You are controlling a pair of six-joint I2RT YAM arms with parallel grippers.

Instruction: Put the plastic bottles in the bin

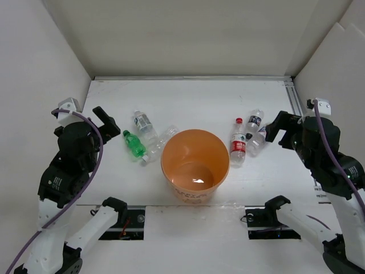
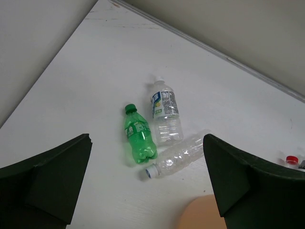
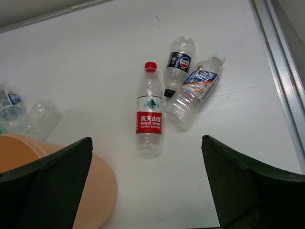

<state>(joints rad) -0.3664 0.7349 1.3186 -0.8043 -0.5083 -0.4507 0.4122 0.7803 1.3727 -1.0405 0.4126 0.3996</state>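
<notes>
The orange bin (image 1: 166, 165) stands mid-table, and no bottle shows inside it. To its left lie a green bottle (image 1: 134, 144), a labelled clear bottle (image 1: 144, 125) and a crumpled clear bottle (image 1: 159, 142). The left wrist view shows them too: green bottle (image 2: 139, 140), labelled bottle (image 2: 166, 114), crumpled bottle (image 2: 178, 155). To the bin's right lie a red-labelled bottle (image 1: 238, 145), a black-capped bottle (image 1: 254, 123) and a blue-labelled bottle (image 1: 258, 140). My left gripper (image 1: 109, 127) is open and empty above the left group. My right gripper (image 1: 276, 128) is open and empty above the right group (image 3: 150, 117).
White walls enclose the table on the left, back and right. A metal rail (image 1: 293, 100) runs along the right edge. The bin's rim shows at the bottom of the left wrist view (image 2: 200, 214) and the right wrist view (image 3: 95, 181).
</notes>
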